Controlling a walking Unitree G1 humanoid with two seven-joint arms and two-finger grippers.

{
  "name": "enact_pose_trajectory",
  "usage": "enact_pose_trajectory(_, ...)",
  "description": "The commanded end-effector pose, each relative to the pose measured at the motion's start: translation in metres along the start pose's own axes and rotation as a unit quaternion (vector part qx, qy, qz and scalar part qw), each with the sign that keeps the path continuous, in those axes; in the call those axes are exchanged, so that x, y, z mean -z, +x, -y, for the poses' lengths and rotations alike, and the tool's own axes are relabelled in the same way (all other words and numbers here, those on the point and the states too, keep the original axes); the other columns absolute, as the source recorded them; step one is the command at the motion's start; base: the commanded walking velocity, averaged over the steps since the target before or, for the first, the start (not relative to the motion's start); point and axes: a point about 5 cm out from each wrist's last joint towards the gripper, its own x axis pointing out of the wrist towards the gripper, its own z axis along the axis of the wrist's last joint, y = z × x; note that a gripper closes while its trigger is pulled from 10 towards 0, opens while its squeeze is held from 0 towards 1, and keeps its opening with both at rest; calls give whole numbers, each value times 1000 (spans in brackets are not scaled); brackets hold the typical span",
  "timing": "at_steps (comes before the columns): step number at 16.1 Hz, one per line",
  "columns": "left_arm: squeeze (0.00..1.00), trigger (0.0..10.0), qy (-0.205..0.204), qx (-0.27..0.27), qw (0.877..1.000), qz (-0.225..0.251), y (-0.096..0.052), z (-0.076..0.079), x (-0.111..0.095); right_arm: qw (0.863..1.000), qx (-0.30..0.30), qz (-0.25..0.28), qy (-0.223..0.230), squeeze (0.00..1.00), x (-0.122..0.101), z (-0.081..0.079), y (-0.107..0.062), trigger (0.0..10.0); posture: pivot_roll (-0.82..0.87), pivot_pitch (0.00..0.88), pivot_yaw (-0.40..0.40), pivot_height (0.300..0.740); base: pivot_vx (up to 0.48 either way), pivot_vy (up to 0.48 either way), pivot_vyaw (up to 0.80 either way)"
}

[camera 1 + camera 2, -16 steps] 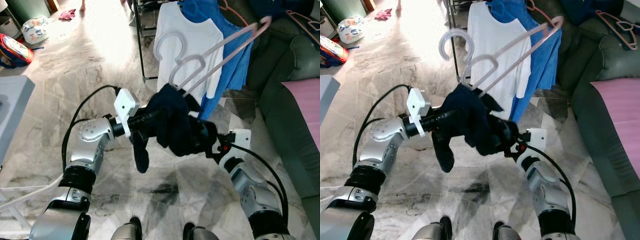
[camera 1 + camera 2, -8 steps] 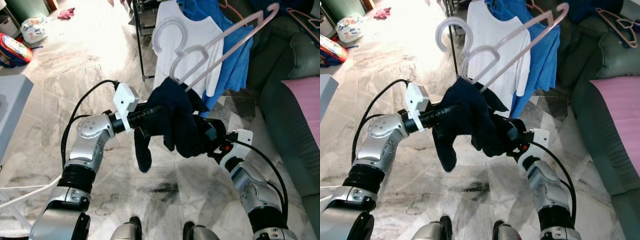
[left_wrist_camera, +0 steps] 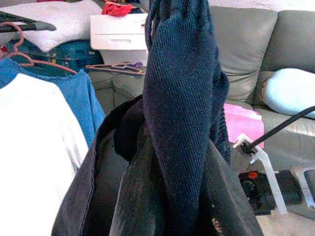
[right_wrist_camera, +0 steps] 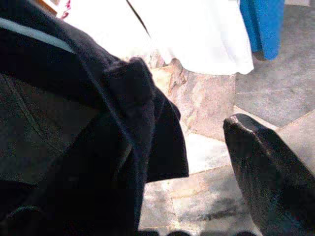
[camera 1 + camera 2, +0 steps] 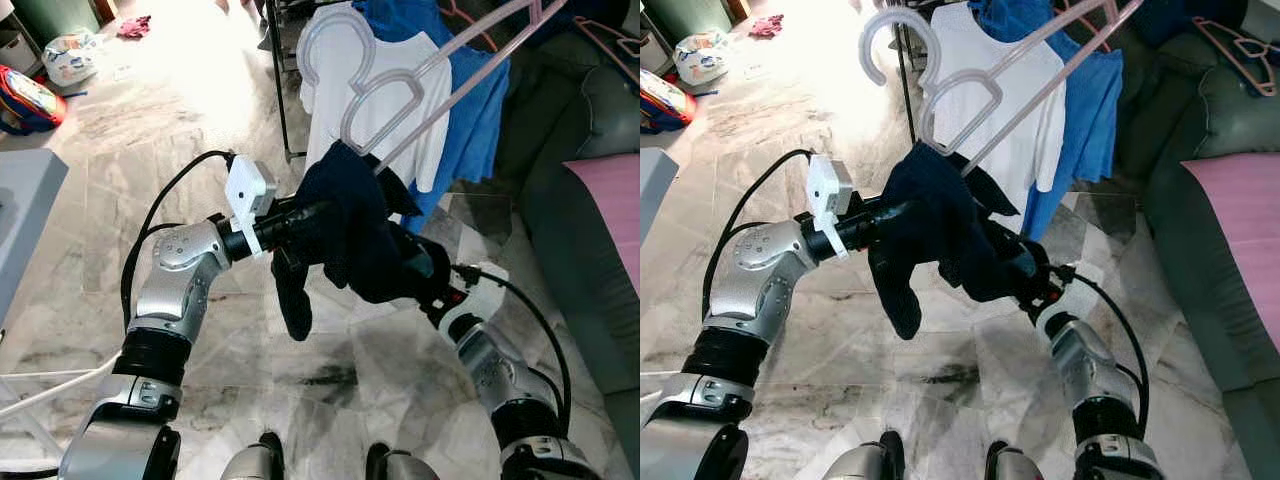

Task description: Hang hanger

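Pale pink, the hanger (image 5: pixel 400 90) now rides higher than a moment ago, its hook beside the rack's white shirt (image 5: pixel 420 110), nearer hanging. The dark garment (image 5: pixel 350 235) partly hides both the left end effector (image 5: pixel 300 222) and the right end effector (image 5: pixel 425 280), but the left one grips it.

A grey-veined marble tile floor (image 5: pixel 120 190) is lit brightly from the far end of the room. A dark green leather sofa (image 5: pixel 590 130) is placed along the right side, and a pink cushion (image 5: pixel 610 195) is laid on it. A black metal garment rack (image 5: pixel 278 90) is positioned ahead.
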Motion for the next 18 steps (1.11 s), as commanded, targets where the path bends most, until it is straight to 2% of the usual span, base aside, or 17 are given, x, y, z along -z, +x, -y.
enact_pose_trajectory(1, 0, 0, 12, 0, 1000, 26, -3, -1, -11, 1000, 13, -12, 11, 0, 6, 6, -2, 0, -8, 210, 31, 740, 0, 0, 0)
enact_pose_trajectory(3, 0, 0, 10, 1, 1000, 26, -3, -1, -11, 1000, 17, -7, 16, 0, 4, 9, -3, 0, -8, 211, 29, 740, 0, 0, 0)
enact_pose_trajectory(9, 0, 0, 2, 2, 1000, 7, -8, 1, -2, 997, 60, 46, 33, 0, -26, 40, -16, 0, -17, 216, 36, 740, 0, 0, 0)
enact_pose_trajectory(11, 0, 0, 1, 4, 1000, 0, -10, 2, 1, 996, 63, 55, 32, 0, -32, 44, -18, 0, -20, 217, 36, 740, 0, 0, 0)
enact_pose_trajectory(13, 0, 0, -14, 4, 1000, -3, -12, 4, 7, 993, 78, 79, 29, 0, -49, 54, -23, 0, -23, 219, 37, 740, 0, 0, 0)
enact_pose_trajectory(14, 0, 0, -47, -6, 999, 11, -16, 4, 11, 992, 82, 93, 30, 0, -59, 57, -25, 0, -23, 219, 35, 740, 0, 0, 0)
enact_pose_trajectory(15, 0, 0, -67, 0, 998, 4, -20, 7, 19, 990, 86, 104, 32, 0, -70, 59, -26, 0, -25, 223, 33, 740, 0, 0, 0)
enact_pose_trajectory(17, 0, 0, -103, 34, 994, -18, -29, 21, 34, 989, 84, 115, 24, 0, -91, 54, -22, 0, -23, 226, 31, 740, 0, 0, 0)
enact_pose_trajectory(18, 0, 0, -106, 40, 993, -23, -30, 23, 37, 989, 84, 116, 24, 0, -94, 53, -22, 0, -24, 226, 30, 740, 0, 0, 0)
